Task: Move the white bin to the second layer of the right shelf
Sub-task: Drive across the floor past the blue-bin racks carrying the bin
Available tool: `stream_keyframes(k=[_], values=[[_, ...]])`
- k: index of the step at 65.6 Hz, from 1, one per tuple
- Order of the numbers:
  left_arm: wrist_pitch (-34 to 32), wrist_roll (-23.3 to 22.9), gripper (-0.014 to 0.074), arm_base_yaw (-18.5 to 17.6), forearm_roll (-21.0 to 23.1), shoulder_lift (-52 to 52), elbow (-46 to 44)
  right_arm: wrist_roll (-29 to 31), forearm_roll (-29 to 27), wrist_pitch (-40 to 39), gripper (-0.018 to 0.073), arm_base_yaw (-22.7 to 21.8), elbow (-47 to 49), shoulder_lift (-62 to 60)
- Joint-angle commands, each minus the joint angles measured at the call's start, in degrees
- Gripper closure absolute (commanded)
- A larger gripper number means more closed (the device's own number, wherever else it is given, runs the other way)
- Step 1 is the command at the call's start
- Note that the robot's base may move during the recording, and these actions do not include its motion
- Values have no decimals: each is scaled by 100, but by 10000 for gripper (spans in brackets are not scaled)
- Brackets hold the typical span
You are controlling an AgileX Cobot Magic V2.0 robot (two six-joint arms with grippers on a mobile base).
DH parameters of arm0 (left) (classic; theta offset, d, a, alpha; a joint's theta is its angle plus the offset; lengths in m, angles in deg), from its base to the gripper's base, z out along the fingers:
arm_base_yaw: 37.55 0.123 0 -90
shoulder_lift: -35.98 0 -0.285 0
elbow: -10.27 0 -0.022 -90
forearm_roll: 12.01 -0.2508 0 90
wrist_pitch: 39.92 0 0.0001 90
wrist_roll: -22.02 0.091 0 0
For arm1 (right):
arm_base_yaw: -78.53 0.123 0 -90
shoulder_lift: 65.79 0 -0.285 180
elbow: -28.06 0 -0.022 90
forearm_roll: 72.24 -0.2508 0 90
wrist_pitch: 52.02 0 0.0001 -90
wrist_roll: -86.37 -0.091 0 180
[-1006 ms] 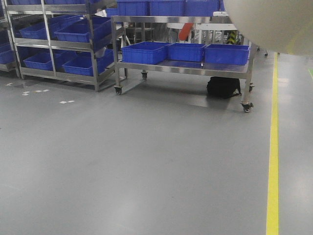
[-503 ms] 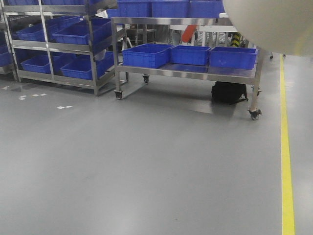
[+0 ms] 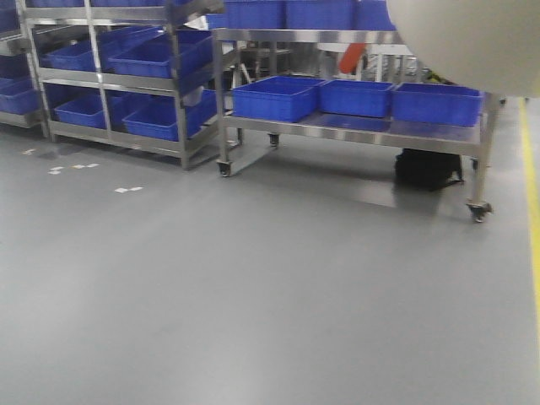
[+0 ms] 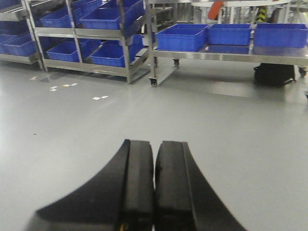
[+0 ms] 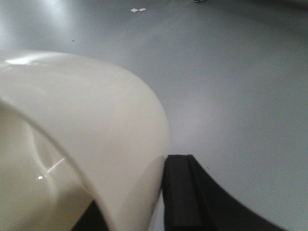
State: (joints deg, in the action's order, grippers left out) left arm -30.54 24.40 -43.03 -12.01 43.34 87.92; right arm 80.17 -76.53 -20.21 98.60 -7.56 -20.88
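The white bin point(image 3: 472, 42) fills the top right corner of the front view, held up off the floor. In the right wrist view its cream wall and rim point(image 5: 86, 120) take up the left half. My right gripper point(image 5: 139, 192) is shut on the bin's wall: one black finger point(image 5: 180, 192) presses the outside, and the other is mostly hidden inside. My left gripper point(image 4: 154, 144) is shut and empty over bare grey floor. No shelf level with white rollers shows in these views.
A wheeled steel table point(image 3: 354, 126) with blue crates stands ahead, with a black bag point(image 3: 426, 169) under it. Steel racks point(image 3: 181, 84) of blue crates stand at the left. A yellow floor line point(image 3: 531, 194) runs along the right edge. Grey floor lies between.
The racks and the table have slid to the right in the front view and look slightly closer. The bin stays in the same corner, still held.
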Motion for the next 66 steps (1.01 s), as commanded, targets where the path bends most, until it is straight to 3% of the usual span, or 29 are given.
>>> stream_keyframes(k=[1, 66], values=[[-495, -18, 512, -34, 0, -81, 211, 10, 18, -562, 507, -24, 171, -12], [-495, -18, 512, -34, 0, -81, 211, 10, 18, -552, 507, -24, 171, -12]])
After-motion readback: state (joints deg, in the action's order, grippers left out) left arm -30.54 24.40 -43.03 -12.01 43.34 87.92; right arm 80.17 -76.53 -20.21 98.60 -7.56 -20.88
